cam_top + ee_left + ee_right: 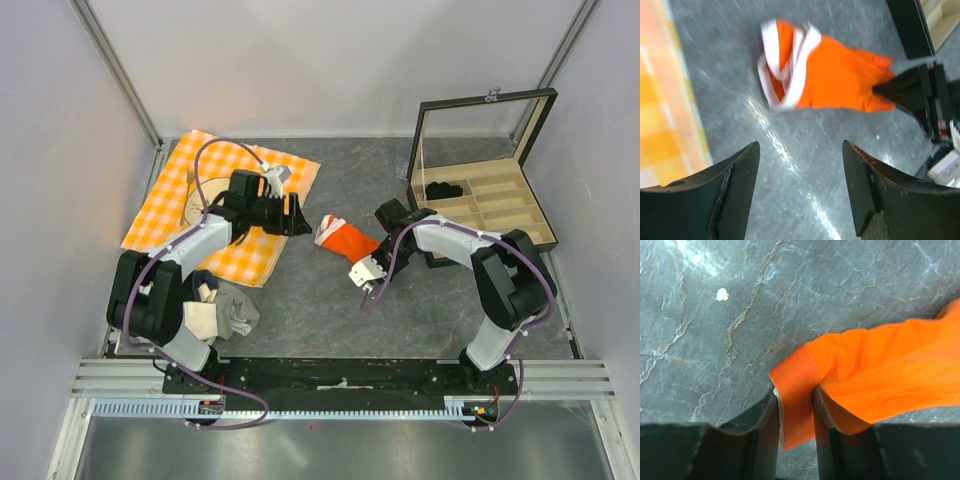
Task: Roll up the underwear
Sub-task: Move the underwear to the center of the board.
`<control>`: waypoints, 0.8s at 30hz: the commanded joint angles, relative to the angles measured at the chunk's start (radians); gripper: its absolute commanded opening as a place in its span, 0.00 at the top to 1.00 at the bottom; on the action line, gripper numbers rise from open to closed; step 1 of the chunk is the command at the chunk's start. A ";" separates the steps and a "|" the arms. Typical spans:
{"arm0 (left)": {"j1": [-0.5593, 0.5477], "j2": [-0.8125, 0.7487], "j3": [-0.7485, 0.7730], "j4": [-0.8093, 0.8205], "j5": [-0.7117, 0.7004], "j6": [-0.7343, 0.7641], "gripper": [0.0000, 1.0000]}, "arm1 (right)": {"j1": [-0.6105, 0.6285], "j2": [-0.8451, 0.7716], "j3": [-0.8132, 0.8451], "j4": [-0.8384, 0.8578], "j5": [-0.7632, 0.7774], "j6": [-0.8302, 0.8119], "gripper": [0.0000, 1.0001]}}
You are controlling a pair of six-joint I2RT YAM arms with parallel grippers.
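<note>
An orange-and-white checkered cloth (290,170) lay spread on the far left of the grey marbled table (330,300), one corner pointing toward the middle. At the far right stood a black-framed box (541,216) with pale wooden compartments, its glass lid (480,130) propped upright behind it, and a small black fabric bundle (443,190) sat in the back-left compartment. Near the left front edge a heap of grey-white cloths (232,312) lay crumpled just beside the checkered cloth's near corner, with a metal rail (340,378) running along the table's front.
</note>
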 commanded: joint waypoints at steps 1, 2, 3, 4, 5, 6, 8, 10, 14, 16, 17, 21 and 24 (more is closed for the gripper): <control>-0.057 -0.068 -0.140 0.115 0.128 -0.114 0.28 | 0.006 -0.006 -0.042 -0.056 0.013 0.108 0.69; -0.072 -0.088 -0.168 0.150 0.123 -0.148 0.28 | 0.011 -0.014 -0.054 -0.067 0.010 0.156 0.70; -0.086 -0.109 -0.196 0.175 0.103 -0.165 0.28 | 0.017 -0.023 -0.059 -0.075 0.002 0.206 0.72; -0.118 -0.141 -0.246 0.193 0.091 -0.183 0.28 | 0.034 -0.040 -0.064 -0.085 -0.019 0.253 0.72; -0.134 -0.155 -0.266 0.233 0.080 -0.217 0.28 | 0.043 -0.046 -0.064 -0.099 -0.034 0.296 0.72; -0.151 -0.165 -0.283 0.247 0.060 -0.232 0.28 | 0.057 -0.052 -0.061 -0.114 -0.060 0.388 0.72; -0.193 -0.185 -0.323 0.270 0.034 -0.255 0.28 | 0.092 -0.068 -0.058 -0.136 -0.135 0.491 0.71; -0.227 -0.205 -0.349 0.288 -0.010 -0.259 0.28 | 0.130 -0.074 -0.057 -0.142 -0.173 0.600 0.69; -0.266 -0.321 -0.395 0.307 -0.076 -0.216 0.29 | 0.170 -0.077 -0.065 -0.116 -0.205 0.737 0.62; -0.290 -0.393 -0.465 0.369 -0.115 -0.194 0.29 | 0.172 -0.086 -0.061 -0.108 -0.199 0.775 0.55; -0.293 -0.466 -0.490 0.386 -0.122 -0.182 0.28 | 0.172 -0.095 -0.058 -0.111 -0.196 0.786 0.52; -0.296 -0.634 -0.604 0.426 -0.141 -0.173 0.24 | 0.172 -0.155 -0.018 -0.165 -0.215 0.778 0.39; -0.299 -0.694 -0.673 0.469 -0.118 -0.196 0.23 | 0.172 -0.216 0.030 -0.232 -0.251 0.717 0.36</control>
